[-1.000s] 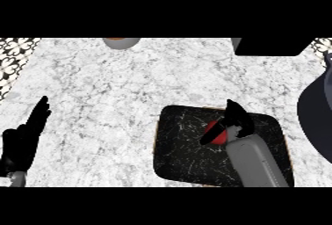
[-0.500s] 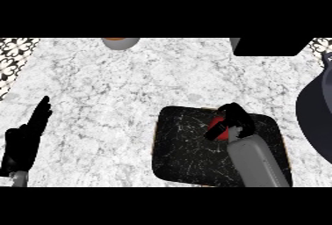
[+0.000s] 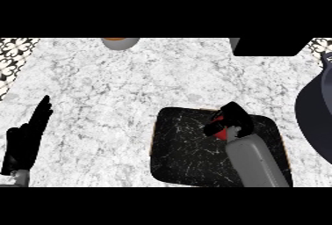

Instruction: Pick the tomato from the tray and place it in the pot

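Seemingly mid-grasp, the head view shows the right robot hand (image 3: pixel 228 119) curled over the tomato (image 3: pixel 222 132), of which only a red sliver shows under the fingers; it sits on the dark tray (image 3: pixel 178 149), toward its upper right part, so the pick looks under way and not yet lifted. The pot (image 3: pixel 316 118) waits just beside the tray at the view's right edge (a short carry, by my judgement). The left robot hand (image 3: pixel 24 138) rests with straight fingers pointing up near the left edge. Everything stands on a white marbled surface (image 3: pixel 130 83), with a small bowl (image 3: pixel 120 42) at its far edge.
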